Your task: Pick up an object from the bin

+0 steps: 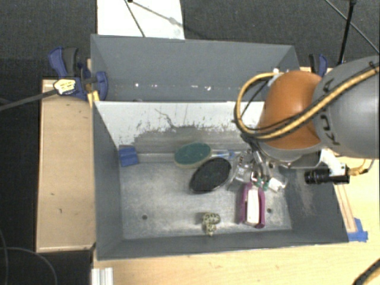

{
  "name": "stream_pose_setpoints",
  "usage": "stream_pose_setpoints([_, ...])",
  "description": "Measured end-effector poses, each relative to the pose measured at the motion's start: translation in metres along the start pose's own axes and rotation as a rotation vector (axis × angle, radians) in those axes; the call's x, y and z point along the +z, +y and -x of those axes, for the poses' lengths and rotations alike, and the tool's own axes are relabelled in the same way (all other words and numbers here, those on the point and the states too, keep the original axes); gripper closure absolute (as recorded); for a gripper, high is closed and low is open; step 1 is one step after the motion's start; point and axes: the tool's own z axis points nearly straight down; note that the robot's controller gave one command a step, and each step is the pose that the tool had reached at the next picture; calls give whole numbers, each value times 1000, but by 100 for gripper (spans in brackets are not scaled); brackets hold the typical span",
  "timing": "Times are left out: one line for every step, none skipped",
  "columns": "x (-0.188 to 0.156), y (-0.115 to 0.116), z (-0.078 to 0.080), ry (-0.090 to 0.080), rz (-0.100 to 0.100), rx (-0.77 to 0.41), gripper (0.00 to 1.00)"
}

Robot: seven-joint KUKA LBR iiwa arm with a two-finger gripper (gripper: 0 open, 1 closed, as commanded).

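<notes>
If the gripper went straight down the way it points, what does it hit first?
Probably the purple and white object at the right of the bin floor; the gripper hangs over its far end. The black oval object lies left of that line. Depth is unclear: it might reach bare floor instead.

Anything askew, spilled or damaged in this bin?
Nothing serious. The bin has pale scratches and scuffs on its back wall, which look like plain wear. The black oval piece lies close beside the teal oval piece, and the purple-and-white thing lies by the claw. Nothing looks spilled.
</notes>
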Motion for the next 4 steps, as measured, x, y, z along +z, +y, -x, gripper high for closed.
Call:
stream_pose_setpoints([20, 1, -2, -6, 3, 226, 100])
stream_pose_setpoints([-88, 4, -5, -15, 10, 248, 100])
stream_pose_setpoints([-6, -18, -18, -3, 1, -6, 100])
stream_pose_setpoints([42, -76, -13, -5, -1, -298, 100])
